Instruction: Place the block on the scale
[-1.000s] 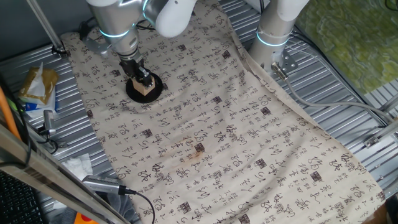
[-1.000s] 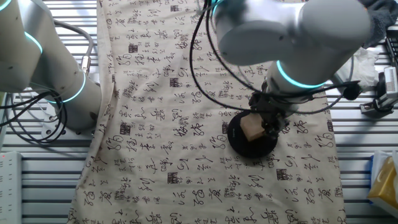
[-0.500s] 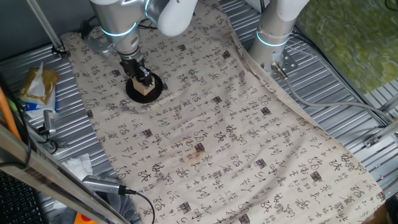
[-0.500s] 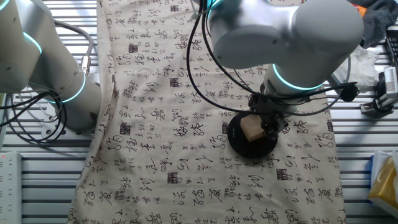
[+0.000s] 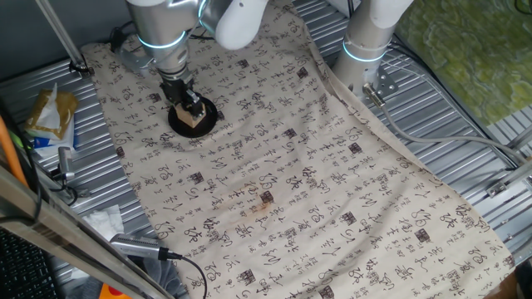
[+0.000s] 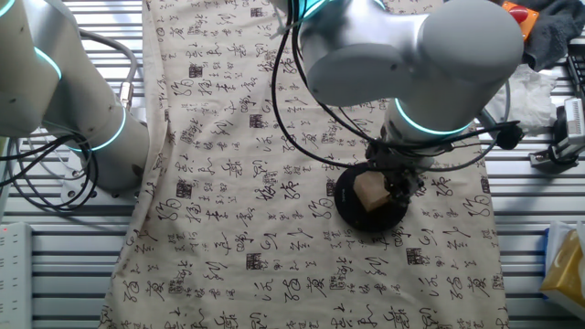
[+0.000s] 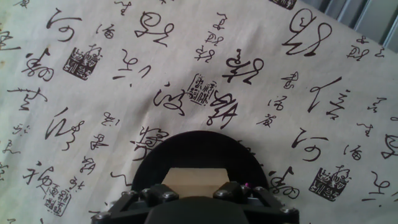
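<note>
We have the wooden block point(image 5: 194, 120) resting on the black scale point(image 5: 207, 110), our gripper point(image 5: 189, 106) clamped on it, release pending.

You get bright, even light in both fixed views, with only soft shadows under the arm and little glare. Your hand view is sharp on the printed cloth point(image 7: 93, 93), but the claw point(image 7: 196, 202) at the bottom edge is dark and slightly soft.

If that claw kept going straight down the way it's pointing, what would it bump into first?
Probably the block sitting between the gripper fingers, with the scale directly under it; whether any gap remains is hard to judge.
</note>
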Controlling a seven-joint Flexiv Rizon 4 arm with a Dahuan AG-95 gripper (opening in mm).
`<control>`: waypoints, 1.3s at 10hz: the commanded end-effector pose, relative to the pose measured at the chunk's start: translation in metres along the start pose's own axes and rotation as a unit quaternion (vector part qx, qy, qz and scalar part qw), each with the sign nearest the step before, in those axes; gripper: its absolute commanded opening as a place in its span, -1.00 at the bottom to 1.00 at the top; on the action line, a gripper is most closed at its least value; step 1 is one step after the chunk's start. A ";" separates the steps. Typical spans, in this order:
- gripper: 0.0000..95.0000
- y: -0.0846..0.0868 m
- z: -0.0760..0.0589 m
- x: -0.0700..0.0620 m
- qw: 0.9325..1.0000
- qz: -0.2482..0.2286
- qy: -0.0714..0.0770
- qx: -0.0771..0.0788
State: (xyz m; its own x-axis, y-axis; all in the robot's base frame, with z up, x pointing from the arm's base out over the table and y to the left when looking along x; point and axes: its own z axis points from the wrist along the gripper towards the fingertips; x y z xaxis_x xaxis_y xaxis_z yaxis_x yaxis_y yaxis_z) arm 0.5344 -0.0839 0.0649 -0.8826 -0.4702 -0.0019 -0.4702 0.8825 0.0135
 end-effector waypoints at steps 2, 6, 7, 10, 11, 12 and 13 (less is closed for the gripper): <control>0.60 0.000 0.000 0.000 1.000 -0.001 -0.004 -0.006; 1.00 0.001 -0.012 -0.001 1.000 -0.006 -0.004 -0.015; 1.00 0.002 -0.017 -0.003 1.000 -0.010 -0.001 -0.016; 0.20 -0.001 -0.033 -0.016 1.000 -0.016 0.006 -0.010; -0.60 -0.003 -0.038 -0.026 1.000 -0.007 0.009 -0.009; -1.00 -0.005 -0.043 -0.036 1.000 0.006 0.012 -0.009; -1.00 -0.005 -0.047 -0.046 1.000 0.014 0.014 -0.010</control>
State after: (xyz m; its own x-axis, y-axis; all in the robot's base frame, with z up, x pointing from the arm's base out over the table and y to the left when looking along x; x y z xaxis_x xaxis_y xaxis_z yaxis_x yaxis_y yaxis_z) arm 0.5745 -0.0692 0.1098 -0.8890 -0.4572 0.0249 -0.4567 0.8893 0.0233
